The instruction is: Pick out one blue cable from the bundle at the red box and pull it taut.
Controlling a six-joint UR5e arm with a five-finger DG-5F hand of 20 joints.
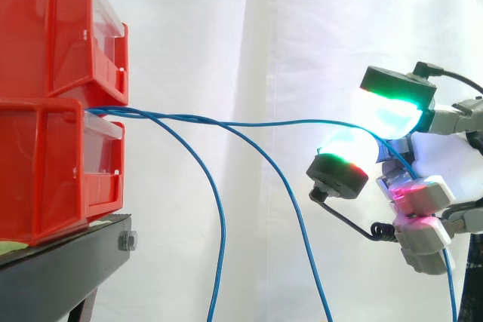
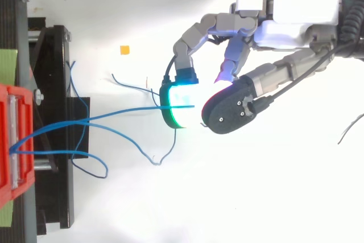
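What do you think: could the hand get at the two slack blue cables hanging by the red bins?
Probably not yet. Nothing stands between the hand and the slack cables, but the hand is pinching the upper blue cable and would likely have to release it first.

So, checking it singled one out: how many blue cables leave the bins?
3 cables. One runs level into the hand's pinch; two sag downward, one near the bins, one midway. More may be hidden.
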